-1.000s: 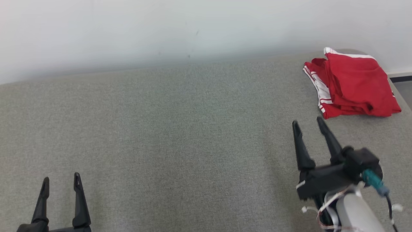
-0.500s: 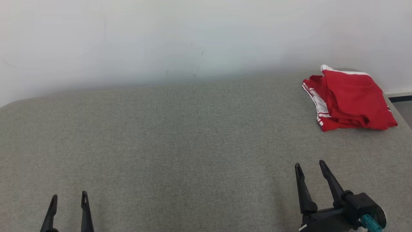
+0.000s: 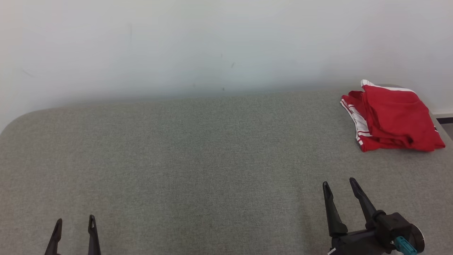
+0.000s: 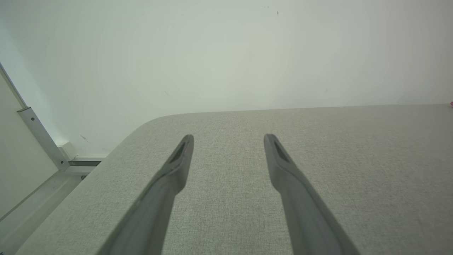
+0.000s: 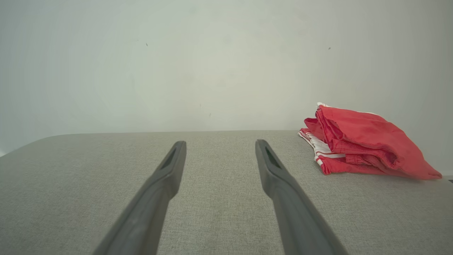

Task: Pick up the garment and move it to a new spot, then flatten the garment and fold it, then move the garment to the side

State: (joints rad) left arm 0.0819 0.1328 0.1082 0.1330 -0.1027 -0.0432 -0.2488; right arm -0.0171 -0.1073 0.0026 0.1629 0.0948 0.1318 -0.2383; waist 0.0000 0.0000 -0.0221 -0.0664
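Observation:
The garment is red with white stripes, folded into a compact stack at the far right of the grey table, near the wall. In the right wrist view the garment lies ahead and to the right of my fingers. My right gripper stands open at the lower right, well short of the garment, with nothing between its fingers. My left gripper is open at the lower left, over bare table, holding nothing.
The grey fabric-covered table runs up to a white wall. Its far left corner is rounded, with floor and a metal frame beyond it. The table's right edge lies just past the garment.
The head camera has tilted up, so table and garment sit lower in the picture. My right gripper has drawn back from the garment toward me. The left gripper shows lower. Both stay open.

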